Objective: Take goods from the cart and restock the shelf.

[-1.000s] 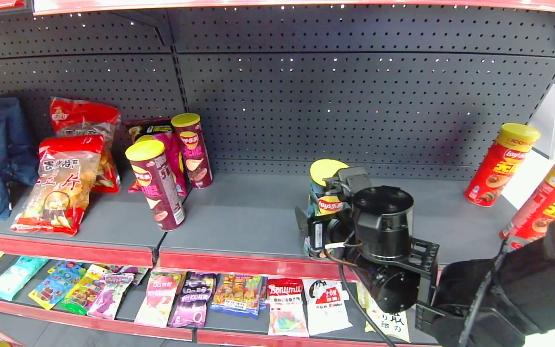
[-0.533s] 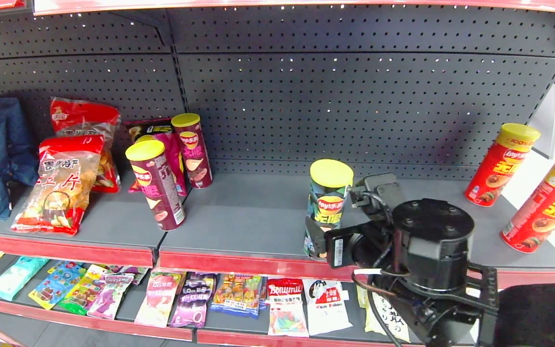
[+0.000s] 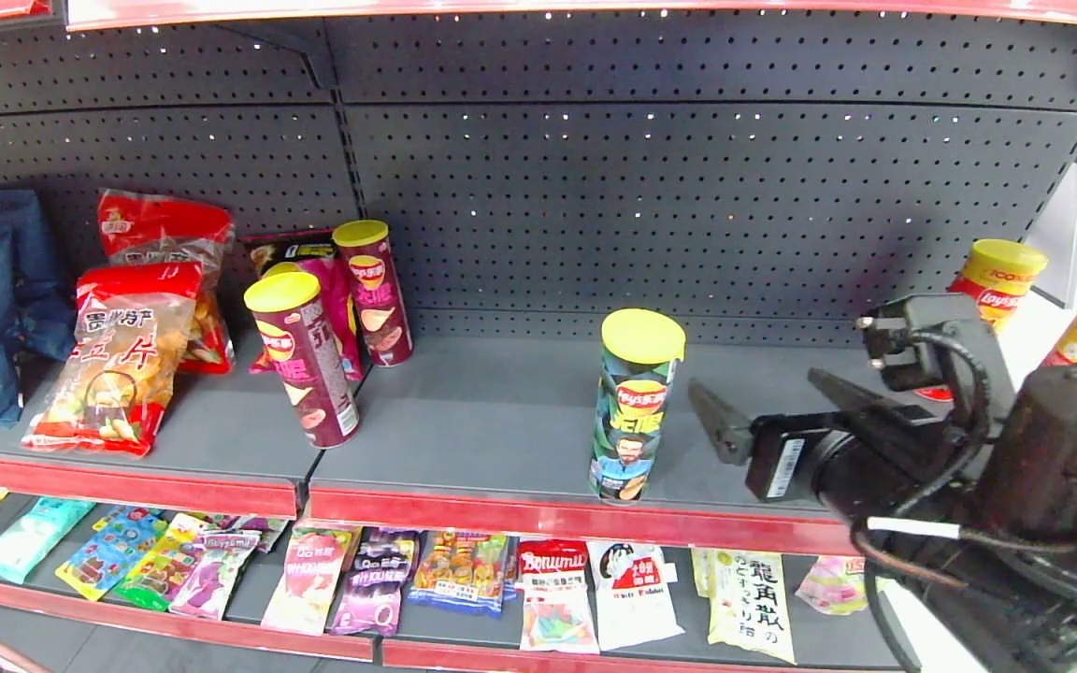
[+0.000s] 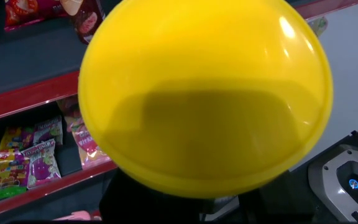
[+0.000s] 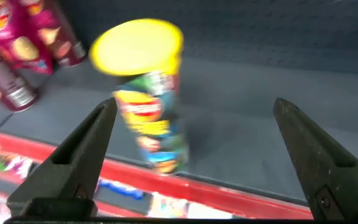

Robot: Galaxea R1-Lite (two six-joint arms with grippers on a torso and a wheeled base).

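A green chip can with a yellow lid stands upright on the grey shelf, close to its red front edge. My right gripper is open a little to the can's right, apart from it. In the right wrist view the same can stands beyond the spread fingers, with nothing between them. In the left wrist view the yellow lid of another can sits right under the camera, above the lower shelf and floor, held in my left gripper.
Purple chip cans and snack bags stand at the shelf's left. Red chip cans stand at the far right behind my right arm. Bare shelf lies between the purple cans and the green can. Sachets line the lower shelf.
My right gripper let go of the green can and drew back to the right. The can stays upright where it was set.
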